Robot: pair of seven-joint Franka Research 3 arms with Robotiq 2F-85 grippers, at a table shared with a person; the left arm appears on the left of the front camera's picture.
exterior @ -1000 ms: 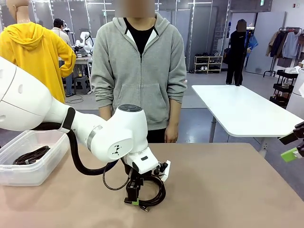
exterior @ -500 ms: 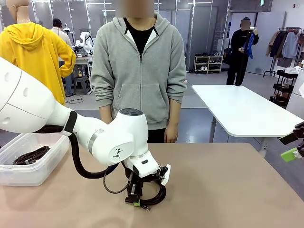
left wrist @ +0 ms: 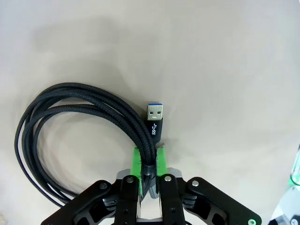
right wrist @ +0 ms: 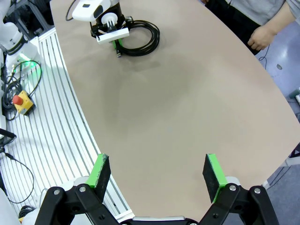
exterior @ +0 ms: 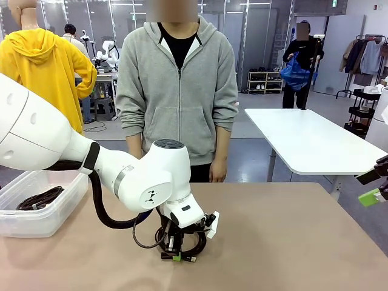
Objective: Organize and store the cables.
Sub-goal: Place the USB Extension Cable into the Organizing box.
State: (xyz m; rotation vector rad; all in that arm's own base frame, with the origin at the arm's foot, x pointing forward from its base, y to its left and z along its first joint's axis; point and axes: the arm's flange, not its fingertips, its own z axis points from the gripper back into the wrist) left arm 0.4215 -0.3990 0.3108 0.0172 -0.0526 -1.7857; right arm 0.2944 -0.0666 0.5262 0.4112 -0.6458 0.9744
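Already one coiled cable (exterior: 39,198) lies in the clear bin (exterior: 57,215) at the bench's (exterior: 291,242) left end, so part of the storing looks done. A second coil (left wrist: 70,136) lies mid-bench, the left gripper (left wrist: 149,161) with its jaws pinching the strands beside its USB plug (left wrist: 155,119); lifting and binning it remain. The right gripper (right wrist: 157,176) hangs spread and empty.

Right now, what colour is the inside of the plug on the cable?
Blue, inside the metal plug; the left wrist view shows it best.

Left pincer (left wrist: 149,161) clamped low; right pincer (right wrist: 158,171) spread wide.
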